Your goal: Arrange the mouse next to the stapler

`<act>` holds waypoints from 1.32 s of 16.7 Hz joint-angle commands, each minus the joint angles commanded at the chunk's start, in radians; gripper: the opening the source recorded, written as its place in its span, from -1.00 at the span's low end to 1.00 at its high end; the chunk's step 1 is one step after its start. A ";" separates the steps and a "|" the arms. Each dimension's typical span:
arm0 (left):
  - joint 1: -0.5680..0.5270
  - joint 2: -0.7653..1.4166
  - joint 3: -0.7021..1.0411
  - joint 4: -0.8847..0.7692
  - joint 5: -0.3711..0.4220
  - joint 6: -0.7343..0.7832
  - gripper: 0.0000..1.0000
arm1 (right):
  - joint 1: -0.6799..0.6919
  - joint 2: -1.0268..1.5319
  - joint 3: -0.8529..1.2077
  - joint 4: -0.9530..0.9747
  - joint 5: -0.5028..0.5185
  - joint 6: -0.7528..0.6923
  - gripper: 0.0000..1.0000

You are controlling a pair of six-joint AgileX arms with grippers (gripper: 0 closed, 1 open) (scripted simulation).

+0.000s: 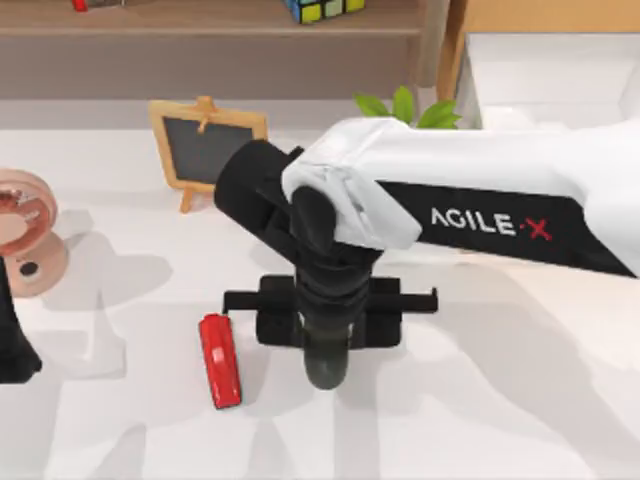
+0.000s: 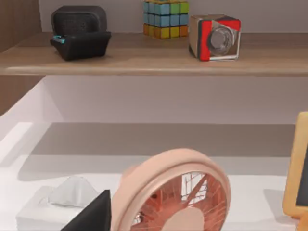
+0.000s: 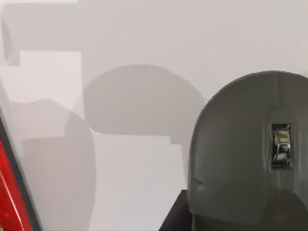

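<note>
Parked at the far left edge of the top view, the left arm is seen only as a black shape; whether its claw is open or closed cannot be told. Just behind it, at the left edge of the table (image 1: 520, 400), a pink fan (image 1: 22, 235) is placed, and a small chalkboard easel (image 1: 205, 145) is set behind it toward the upper middle. In the left wrist view the fan (image 2: 173, 192) is seen close in the lower middle, with a tissue box (image 2: 53, 209) at lower left and a shelf (image 2: 144, 60) above carrying a dark device (image 2: 79, 31), a colour cube (image 2: 166, 18) and a red-and-silver box (image 2: 215, 37).

Left of centre in the lower half of the top view, the stapler (image 1: 220, 360) is laid flat on the table, its long axis running roughly up and down the frame. Just right of it, the mouse (image 1: 325, 365) is seen, its rounded end poking out below the right gripper (image 1: 328, 305), which is reached in from the right edge and held directly over it. The mouse and stapler are near one another but apart. In the right wrist view the mouse (image 3: 250, 154) is found at lower right, close under the claw, and a red sliver of the stapler (image 3: 12, 202) at the lower left edge. Whether the claw is gripping the mouse cannot be told.
</note>
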 joint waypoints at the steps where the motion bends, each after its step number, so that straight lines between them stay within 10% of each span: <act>1: 0.000 0.000 0.000 0.000 0.000 0.000 1.00 | 0.000 0.000 0.000 0.000 0.000 0.000 -1.00; 4: 0.000 0.000 0.000 0.000 0.000 0.000 1.00 | 0.000 0.000 0.000 0.000 0.000 0.000 -1.00; 17: 0.000 0.000 0.000 0.000 0.000 0.000 1.00 | 0.000 0.000 0.000 0.000 0.000 0.000 0.96; 22: 0.000 0.000 0.000 0.000 0.000 0.000 1.00 | 0.000 0.000 0.000 0.000 0.000 0.000 1.00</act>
